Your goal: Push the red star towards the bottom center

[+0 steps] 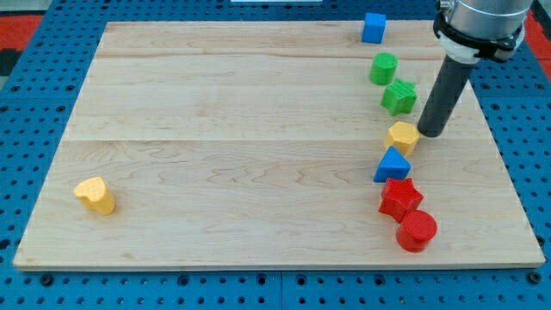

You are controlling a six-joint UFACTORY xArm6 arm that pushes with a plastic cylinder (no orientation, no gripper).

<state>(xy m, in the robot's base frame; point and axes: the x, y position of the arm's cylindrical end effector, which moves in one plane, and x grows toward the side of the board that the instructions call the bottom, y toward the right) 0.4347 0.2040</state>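
The red star (399,197) lies on the wooden board (215,155) at the view's lower right. A red cylinder (417,230) touches it just below, and a blue triangle (392,164) touches it just above. My tip (430,133) is above and to the right of the star, right beside a yellow hexagon block (403,137), touching or nearly touching its right side. The dark rod rises from the tip to the view's top right.
A green star (399,96) and a green cylinder (383,68) sit above the yellow hexagon. A blue cube (373,27) is at the top edge. A yellow heart-like block (95,195) lies at the lower left. Blue pegboard surrounds the board.
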